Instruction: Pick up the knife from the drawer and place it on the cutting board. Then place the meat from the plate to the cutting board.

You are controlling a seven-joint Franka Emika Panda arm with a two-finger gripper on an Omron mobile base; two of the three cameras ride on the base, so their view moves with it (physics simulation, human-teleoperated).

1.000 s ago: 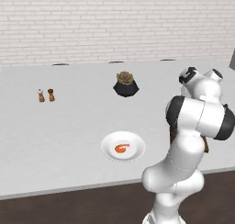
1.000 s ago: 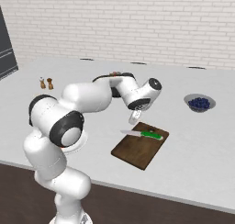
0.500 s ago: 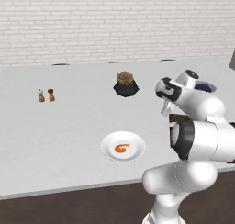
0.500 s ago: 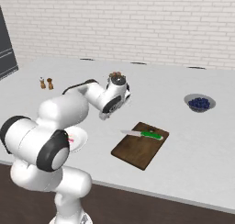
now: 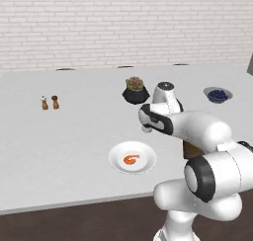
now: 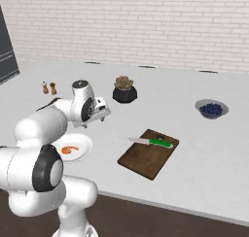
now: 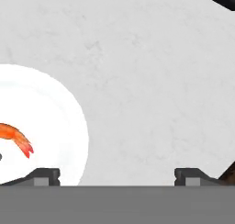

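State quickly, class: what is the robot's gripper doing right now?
Gripper: open, fingers wide apart and holding nothing, above the counter beside the plate with the meat.

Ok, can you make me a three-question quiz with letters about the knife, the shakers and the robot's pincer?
1. Where is the knife?
A. on the cutting board
B. on the plate
C. in the blue bowl

2. How many little shakers stand on the counter?
A. one
B. two
C. four

3. How is the pincer?
A. shut on the meat
B. shut on the knife
C. open and empty

Answers:
1. A, its green handle and blade lie on the brown board.
2. B, a pair stands side by side.
3. C, the fingertips stand far apart with nothing between them.
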